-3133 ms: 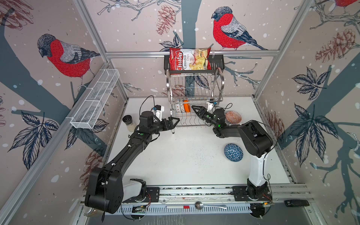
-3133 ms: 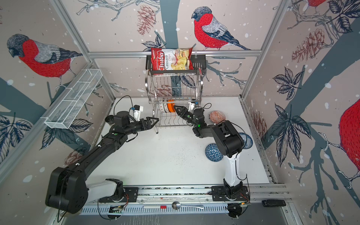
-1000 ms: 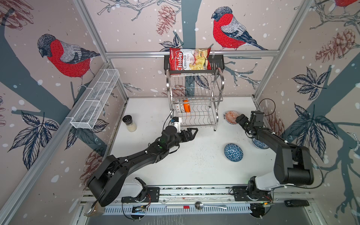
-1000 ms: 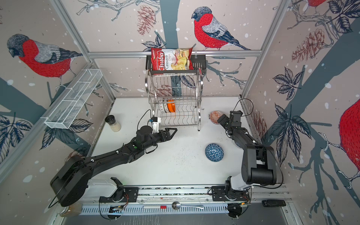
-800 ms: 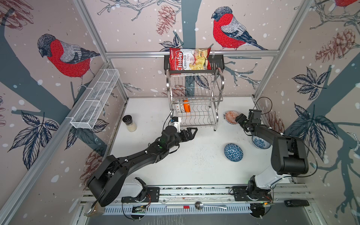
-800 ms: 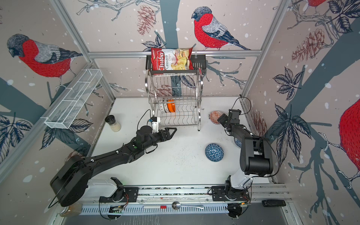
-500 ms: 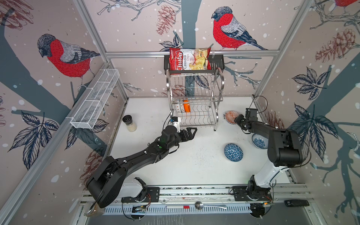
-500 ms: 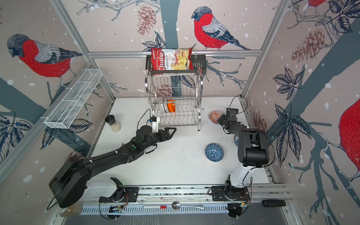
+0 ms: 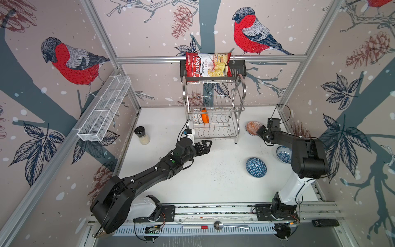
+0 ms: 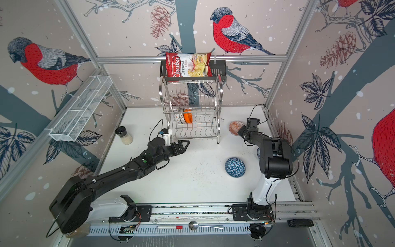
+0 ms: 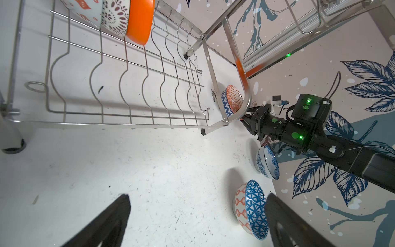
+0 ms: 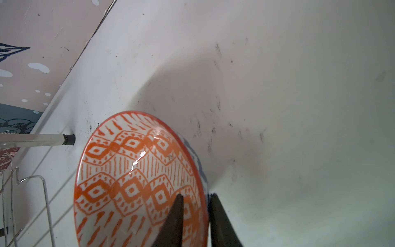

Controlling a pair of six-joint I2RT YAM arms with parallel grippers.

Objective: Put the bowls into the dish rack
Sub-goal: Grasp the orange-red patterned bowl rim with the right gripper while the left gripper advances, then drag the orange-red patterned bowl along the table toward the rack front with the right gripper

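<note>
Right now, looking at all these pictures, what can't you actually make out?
Right claw grip on the red-orange bowl: the right wrist view's edge cuts the fingers off; in the left wrist view the dish rack frame covers the tips.
Blue-floral bowl: in both top views the right arm covers part of it.
Bowls in the rack: cut by the left wrist view's edge; upper shelf wires cross them in both top views.

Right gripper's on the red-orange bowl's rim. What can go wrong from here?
1. The right gripper pinches only the thin rim of the glossy red-orange bowl; it may pivot or slip when lifted.
2. The frame of the dish rack stands close beside the bowl; a swing could clip it.
3. The open left gripper hovers before the lower shelf, possibly blocking the way in.
</note>
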